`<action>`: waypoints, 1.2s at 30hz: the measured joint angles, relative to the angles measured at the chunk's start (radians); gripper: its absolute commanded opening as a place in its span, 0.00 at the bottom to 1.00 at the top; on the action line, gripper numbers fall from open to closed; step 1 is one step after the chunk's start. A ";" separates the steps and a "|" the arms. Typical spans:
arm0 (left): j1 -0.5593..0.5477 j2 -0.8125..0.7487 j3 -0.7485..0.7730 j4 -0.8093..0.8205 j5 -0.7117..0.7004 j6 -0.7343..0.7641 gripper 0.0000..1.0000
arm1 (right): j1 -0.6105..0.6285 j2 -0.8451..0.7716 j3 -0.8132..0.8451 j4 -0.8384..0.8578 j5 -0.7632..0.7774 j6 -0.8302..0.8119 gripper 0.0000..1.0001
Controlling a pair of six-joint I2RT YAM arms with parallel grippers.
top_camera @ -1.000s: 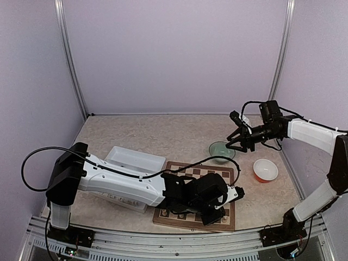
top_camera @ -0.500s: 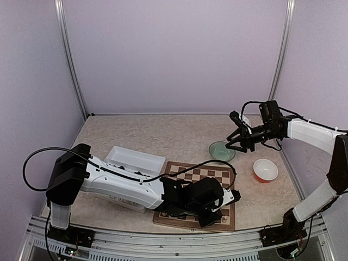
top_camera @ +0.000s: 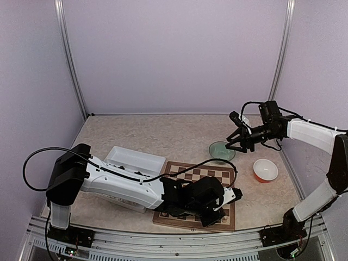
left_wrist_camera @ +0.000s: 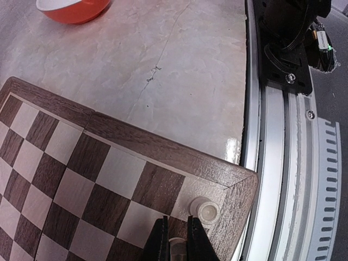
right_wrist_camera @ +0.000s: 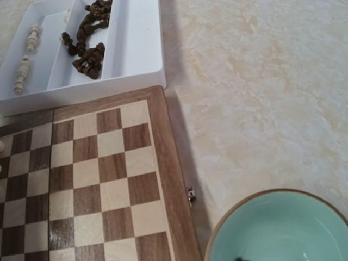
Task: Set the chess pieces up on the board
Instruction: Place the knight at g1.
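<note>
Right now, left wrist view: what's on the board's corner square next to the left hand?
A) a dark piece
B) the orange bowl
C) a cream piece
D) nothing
C: a cream piece stands on the corner square of the board, right beside the left hand, which is shut on a second cream piece.

Top view high, looking down over everything, left wrist close above board (left_wrist_camera: 117,171) corner, right wrist farther, board shared.
</note>
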 measured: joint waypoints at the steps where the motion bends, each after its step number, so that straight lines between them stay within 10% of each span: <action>1: 0.000 0.000 0.000 0.002 0.000 -0.002 0.00 | 0.000 0.000 0.000 0.000 0.000 0.000 0.47; 36: 0.013 0.009 -0.003 0.010 0.032 -0.064 0.19 | 0.000 0.022 0.005 -0.015 -0.008 0.000 0.47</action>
